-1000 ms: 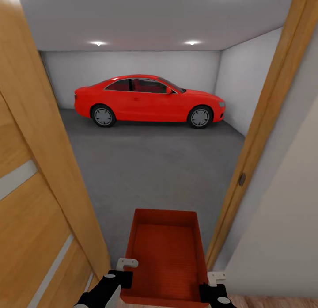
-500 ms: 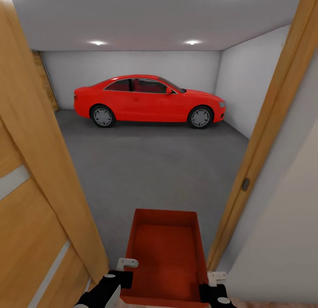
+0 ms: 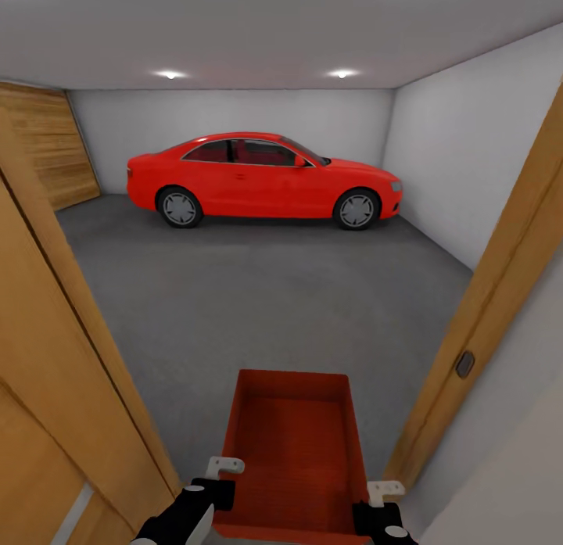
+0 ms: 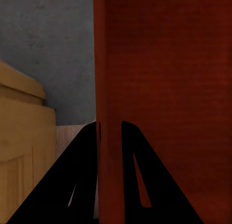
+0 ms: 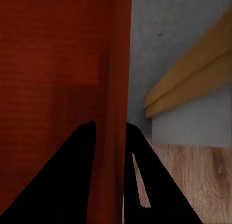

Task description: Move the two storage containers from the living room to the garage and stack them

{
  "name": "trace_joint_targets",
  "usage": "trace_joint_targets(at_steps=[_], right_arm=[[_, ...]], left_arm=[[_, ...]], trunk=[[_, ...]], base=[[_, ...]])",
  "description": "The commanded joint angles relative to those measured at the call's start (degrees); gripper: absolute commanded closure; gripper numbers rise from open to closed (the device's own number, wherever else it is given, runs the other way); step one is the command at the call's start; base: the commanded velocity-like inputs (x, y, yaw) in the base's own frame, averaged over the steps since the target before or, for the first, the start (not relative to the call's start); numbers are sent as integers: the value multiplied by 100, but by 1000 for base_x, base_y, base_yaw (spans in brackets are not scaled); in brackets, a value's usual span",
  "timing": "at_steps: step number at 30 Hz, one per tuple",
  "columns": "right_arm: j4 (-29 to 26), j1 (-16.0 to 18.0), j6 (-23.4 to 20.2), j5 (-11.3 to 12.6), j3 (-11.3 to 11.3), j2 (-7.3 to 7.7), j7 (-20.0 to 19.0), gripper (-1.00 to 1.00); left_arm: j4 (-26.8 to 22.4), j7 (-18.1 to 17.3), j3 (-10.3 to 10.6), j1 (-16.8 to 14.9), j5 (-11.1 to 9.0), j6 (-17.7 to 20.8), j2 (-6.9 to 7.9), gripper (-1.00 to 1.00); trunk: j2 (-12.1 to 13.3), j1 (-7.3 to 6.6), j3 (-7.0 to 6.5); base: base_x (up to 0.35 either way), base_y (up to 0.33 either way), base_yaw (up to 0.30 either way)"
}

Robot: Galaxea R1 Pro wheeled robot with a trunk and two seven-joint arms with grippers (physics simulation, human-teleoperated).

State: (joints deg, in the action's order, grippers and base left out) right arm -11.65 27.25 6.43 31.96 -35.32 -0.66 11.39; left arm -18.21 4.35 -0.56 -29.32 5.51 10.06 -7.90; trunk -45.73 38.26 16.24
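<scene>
Carrying one orange-red storage container [image 3: 293,451] level at the foot of the head view, the robot stood in the doorway facing the garage. The left gripper [image 4: 110,132] was clenched on the bin's left side wall, one finger on each face of the thin wall; the right gripper [image 5: 110,132] pinched the right side wall in like manner. The bin sat open side up and appeared empty.

Ahead lay the dark grey concrete floor [image 3: 258,302], with the red car [image 3: 262,177] parked well beyond against the far wall. The wooden door [image 3: 55,389] stood open close to the bin's left side, and the door frame [image 3: 500,310] stood near on the right.

Judgement: to do this step well, the base should drive straight through, keeping the bin centred between door and frame. Both grips should be held even, since thin walls could flex or slip. The bin's clearance from the threshold could not be told from these views. Setting down well short of the car would leave room for stacking.
</scene>
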Motion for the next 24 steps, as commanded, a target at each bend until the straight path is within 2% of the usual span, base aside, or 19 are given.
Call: trace_joint_targets(at_steps=[1,24], right_arm=[[-4,12,34,3,34,-4,16,100],[-4,13,34,3,34,-4,15,100]], left_arm=[[10,13,132,5,-48,30,-11,100],[10,13,135,5,-46,25,-10,100]], trunk=[[-5,4,7],[-5,4,7]], base=[[323,0,0],[323,0,0]])
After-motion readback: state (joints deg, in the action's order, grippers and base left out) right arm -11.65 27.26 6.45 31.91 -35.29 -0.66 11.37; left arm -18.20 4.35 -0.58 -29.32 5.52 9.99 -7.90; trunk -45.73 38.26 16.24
